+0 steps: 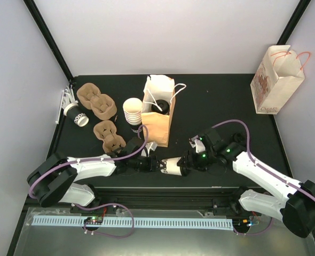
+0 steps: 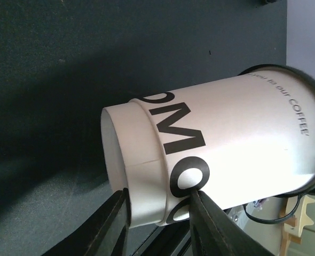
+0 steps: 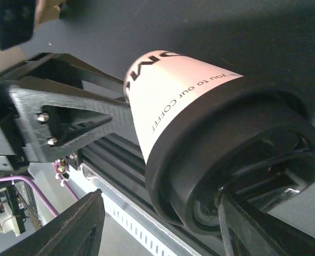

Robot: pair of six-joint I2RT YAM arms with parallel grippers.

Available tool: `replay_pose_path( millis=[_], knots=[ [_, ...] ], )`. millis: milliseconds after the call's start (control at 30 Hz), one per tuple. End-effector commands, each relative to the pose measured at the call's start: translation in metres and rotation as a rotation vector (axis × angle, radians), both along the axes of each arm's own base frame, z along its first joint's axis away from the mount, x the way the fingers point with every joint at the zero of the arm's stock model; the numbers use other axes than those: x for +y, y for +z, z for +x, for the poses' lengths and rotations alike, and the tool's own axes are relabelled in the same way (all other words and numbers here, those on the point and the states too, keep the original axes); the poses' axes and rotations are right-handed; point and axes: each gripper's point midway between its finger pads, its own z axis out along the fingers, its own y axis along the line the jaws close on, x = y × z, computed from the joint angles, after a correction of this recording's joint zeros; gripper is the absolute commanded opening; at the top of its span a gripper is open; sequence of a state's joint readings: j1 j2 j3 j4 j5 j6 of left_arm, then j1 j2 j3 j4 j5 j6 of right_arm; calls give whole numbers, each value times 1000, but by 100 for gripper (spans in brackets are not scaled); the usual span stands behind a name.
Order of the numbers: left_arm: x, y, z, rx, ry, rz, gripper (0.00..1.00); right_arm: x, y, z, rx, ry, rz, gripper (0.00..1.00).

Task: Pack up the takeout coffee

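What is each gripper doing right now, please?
Left gripper: closed on the base of the cup.
Right gripper: straddling the lid; whether it grips cannot be told.

The left arm [image 1: 91,166] and the right arm [image 1: 261,172] were each made of smooth white shells set between bulky, rounded black joints. A thin purple cable [image 1: 126,148] arched over the left arm, and a second purple cable [image 1: 237,124] over the right, whose black wrist carried small green lights [image 1: 203,156]. The left pincer [image 1: 158,166] and the right pincer [image 1: 184,165] were matt black plastic with flat, tapering fingers [image 2: 112,226]. The left pincer's ribbed, triangular frame showed silver screw heads [image 3: 42,117].
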State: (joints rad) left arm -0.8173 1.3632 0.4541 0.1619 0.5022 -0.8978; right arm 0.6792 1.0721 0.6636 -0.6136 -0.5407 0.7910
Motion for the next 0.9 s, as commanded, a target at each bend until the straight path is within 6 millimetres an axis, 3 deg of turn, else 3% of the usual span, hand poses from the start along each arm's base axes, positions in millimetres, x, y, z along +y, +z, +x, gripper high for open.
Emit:
replay_pose_path(
  millis=[0,267,600,733,867],
  knots=[
    [-3,-4,-15,64,-48,7,34,34,61,8,-127,90,203,61],
    [3,-9,-12,67,-23,56,38,40,68,8,-126,108,200,61],
    [2,-15,-9,64,-18,61,37,41,54,13,-119,137,65,57],
    [4,-4,-7,23,-20,46,41,13,58,30,-214,54,-102,68],
    [0,16,-7,-33,-47,-3,48,-31,35,35,-224,-19,-334,73]
  ],
)
